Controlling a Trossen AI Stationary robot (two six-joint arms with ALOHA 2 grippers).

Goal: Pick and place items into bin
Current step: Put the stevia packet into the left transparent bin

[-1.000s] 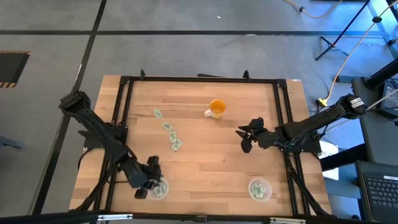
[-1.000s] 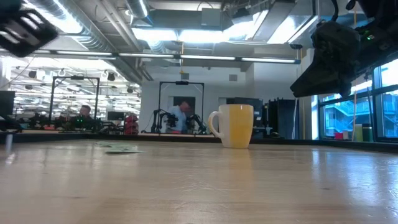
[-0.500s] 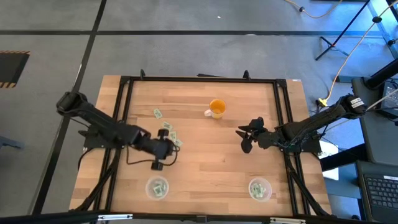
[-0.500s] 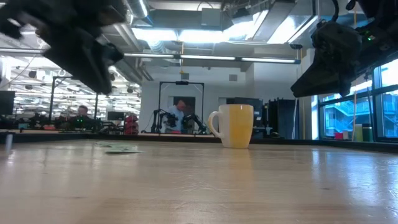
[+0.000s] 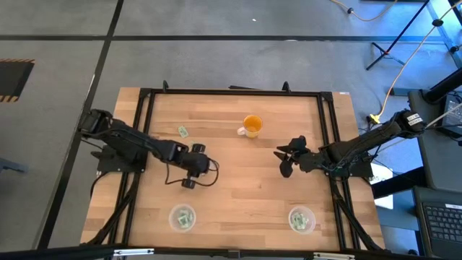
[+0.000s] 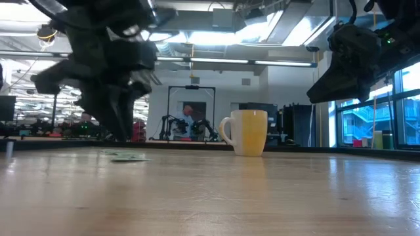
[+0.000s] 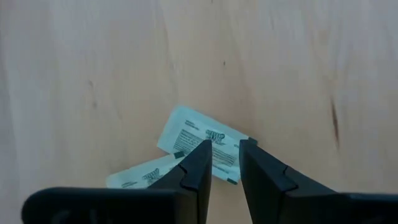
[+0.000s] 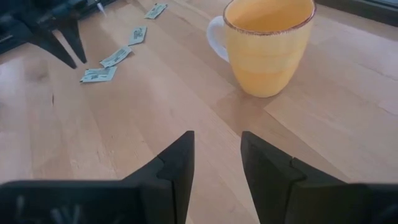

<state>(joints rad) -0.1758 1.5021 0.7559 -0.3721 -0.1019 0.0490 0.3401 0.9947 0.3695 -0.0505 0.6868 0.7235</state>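
Packets (image 7: 202, 141) are lying flat on the table (image 5: 245, 188), mid-left. Left gripper (image 7: 222, 149) is hovering directly above one, jaws narrowly parted, holding nothing. Advise descending squarely, straddling the packet's edge before closing. Right gripper (image 8: 216, 144) is waiting near the mug (image 8: 268, 42), parted, empty.

packet (image 7: 202, 140) print too small, nothing legible
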